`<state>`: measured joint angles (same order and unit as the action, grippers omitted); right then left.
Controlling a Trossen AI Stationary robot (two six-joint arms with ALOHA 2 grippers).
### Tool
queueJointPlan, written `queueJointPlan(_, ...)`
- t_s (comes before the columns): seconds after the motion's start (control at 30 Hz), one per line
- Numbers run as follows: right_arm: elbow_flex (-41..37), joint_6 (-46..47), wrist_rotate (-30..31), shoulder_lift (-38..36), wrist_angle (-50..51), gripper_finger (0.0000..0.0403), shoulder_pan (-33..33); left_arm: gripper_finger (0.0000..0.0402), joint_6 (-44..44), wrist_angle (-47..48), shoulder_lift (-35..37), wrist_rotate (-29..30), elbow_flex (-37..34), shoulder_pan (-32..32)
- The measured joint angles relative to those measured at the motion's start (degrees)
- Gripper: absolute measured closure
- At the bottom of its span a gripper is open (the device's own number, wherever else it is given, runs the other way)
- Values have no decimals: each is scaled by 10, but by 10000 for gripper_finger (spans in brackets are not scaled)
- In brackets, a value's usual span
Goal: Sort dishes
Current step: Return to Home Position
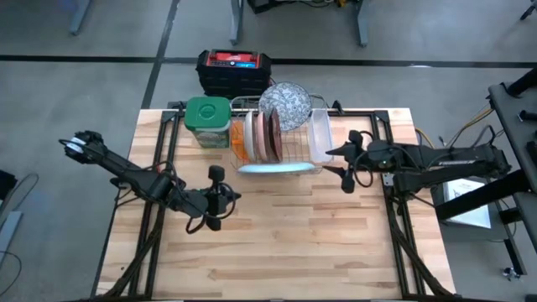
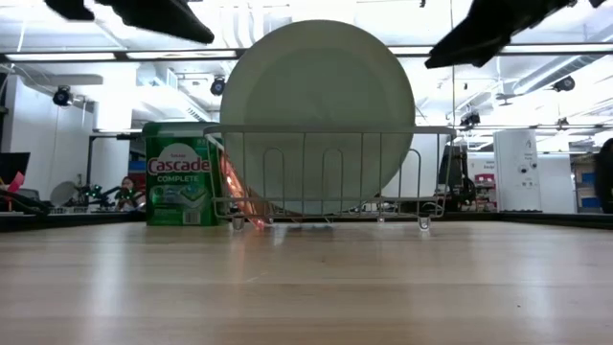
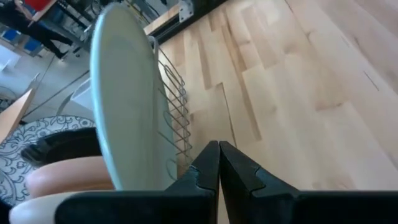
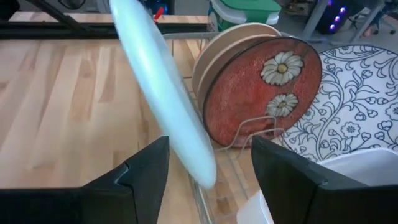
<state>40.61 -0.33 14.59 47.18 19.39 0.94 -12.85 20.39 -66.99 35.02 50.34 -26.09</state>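
bright overhead light, soft shadows, sharp

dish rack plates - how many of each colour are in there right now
light blue plate: 1
red plate with daisies: 1
white plate with dark pattern: 1
orange plate: 1
pink plate: 1
cream plate: 1
total: 6

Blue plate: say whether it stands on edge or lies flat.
On edge: the blue plate stands nearly upright inside the wire rack.
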Motion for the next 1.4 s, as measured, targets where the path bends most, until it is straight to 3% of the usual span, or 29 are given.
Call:
queueJointPlan(0.27,-76,-24,4,-63,-21,223,26,401,-2,-141,43,-2,-117,-17)
queueJointPlan(0.37,-115,-38,3,-84,-71,245,42,401,-14,-214,71,-1,-166,-27)
queueJointPlan(0.53,-159,-142,-6,-96,-207,293,53,401,-153,-364,111,-9,-236,0)
queueJointPlan(0.6,-159,-180,-26,-98,-243,314,46,401,-183,-368,137,-47,-247,33)
queueJointPlan(0.73,-159,-226,-92,-119,-246,354,38,401,-182,-332,203,-186,-269,118)
queueJointPlan(0.87,-172,-227,-106,-173,-219,383,38,401,-177,-318,278,-310,-306,180)
queueJointPlan(0.97,-190,-217,-119,-222,-186,397,38,401,-177,-315,329,-310,-339,199)
queueJointPlan(1.13,-245,-196,-131,-315,-183,401,38,401,-147,-316,391,-252,-389,225)
queueJointPlan(1.4,-335,-170,-131,-460,-178,402,38,401,-107,-322,425,-245,-446,262)
